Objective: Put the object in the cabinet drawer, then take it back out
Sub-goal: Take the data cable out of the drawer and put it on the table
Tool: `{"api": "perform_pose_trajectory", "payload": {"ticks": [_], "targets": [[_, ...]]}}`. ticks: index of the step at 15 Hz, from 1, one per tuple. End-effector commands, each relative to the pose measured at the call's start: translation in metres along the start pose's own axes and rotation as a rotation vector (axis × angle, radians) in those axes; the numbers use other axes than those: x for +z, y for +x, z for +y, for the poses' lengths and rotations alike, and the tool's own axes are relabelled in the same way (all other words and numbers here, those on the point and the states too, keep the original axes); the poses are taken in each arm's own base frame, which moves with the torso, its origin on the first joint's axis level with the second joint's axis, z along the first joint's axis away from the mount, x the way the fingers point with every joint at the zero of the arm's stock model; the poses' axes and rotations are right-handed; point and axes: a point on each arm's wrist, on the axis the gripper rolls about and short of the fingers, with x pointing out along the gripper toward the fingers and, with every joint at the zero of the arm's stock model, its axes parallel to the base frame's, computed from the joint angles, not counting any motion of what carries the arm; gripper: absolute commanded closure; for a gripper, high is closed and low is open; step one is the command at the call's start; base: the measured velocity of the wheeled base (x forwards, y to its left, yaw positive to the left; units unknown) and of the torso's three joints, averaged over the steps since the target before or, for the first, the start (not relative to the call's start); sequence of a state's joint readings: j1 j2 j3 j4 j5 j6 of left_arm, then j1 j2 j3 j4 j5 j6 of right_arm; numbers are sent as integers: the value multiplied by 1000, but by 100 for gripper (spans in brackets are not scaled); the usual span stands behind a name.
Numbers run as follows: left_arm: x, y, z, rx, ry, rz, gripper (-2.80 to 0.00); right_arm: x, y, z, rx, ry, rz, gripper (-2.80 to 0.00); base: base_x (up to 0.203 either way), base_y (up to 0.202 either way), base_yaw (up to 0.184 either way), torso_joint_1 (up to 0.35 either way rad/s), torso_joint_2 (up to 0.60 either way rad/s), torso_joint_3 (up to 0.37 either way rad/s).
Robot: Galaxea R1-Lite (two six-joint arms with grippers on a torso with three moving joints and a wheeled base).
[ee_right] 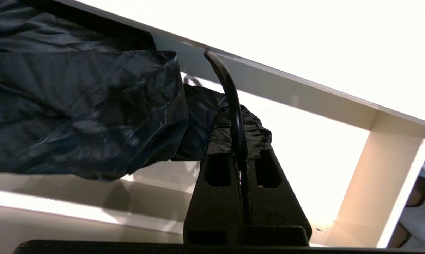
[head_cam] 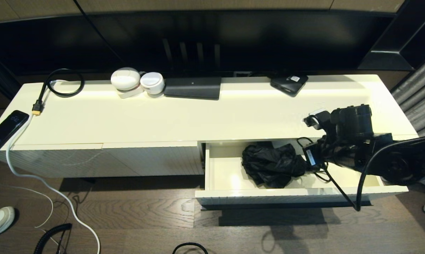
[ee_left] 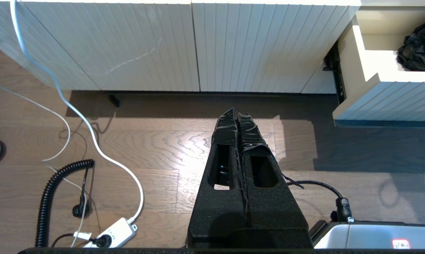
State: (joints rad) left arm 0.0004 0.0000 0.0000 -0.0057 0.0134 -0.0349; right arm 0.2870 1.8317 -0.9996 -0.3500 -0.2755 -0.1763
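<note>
While the left gripper (ee_left: 236, 114) hangs parked above the wood floor (ee_left: 163, 148) with its two fingers pressed together on nothing, the right gripper (ee_right: 237, 116) works inside the one open cabinet drawer (head_cam: 219, 169). Its two fingers are pinched on a thin black loop (ee_right: 230, 88) that arches up from between the tips (apparently a strap or cord of the object, though where it joins cannot be made out). One object, a crumpled black fabric bundle (head_cam: 272, 165), lies within the drawer just beside the fingertips, on the side toward the drawer's middle; in the right wrist view its glossy folds (ee_right: 85, 113) reach up to the fingers. Whether the bundle rests fully on the drawer floor cannot be told. Beyond the right gripper runs the cream cabinet top (head_cam: 198, 116). Farther along it from the claw stand two white rounded devices (head_cam: 126, 79) (head_cam: 152, 83) touching each other, one flat dark slab (head_cam: 193, 88) just beside them, and one small black box (head_cam: 289, 84) nearer the gripper. Well apart, at the far end, lie one phone (head_cam: 6, 129) and one coiled black cable (head_cam: 62, 83). Two closed fluted front panels (ee_left: 127, 46) (ee_left: 261, 46) adjoin the drawer, facing the left gripper.
</note>
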Motion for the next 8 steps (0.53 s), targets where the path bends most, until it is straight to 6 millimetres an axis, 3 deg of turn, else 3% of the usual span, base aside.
{"api": "perform_pose_trajectory", "payload": {"ticks": [1,5,8], "targets": [[0,0,0,0,0,1,0,9,-27,-2,6,-9,-58,0,0,0,0,0,0,0],[0,0,0,1,0,1,0,16,-70,12,60,-151,-146,0,0,0,0,0,0,0],[0,0,0,0,0,0,0,33,-85,27,86,-229,-222,0,0,0,0,0,0,0]]}}
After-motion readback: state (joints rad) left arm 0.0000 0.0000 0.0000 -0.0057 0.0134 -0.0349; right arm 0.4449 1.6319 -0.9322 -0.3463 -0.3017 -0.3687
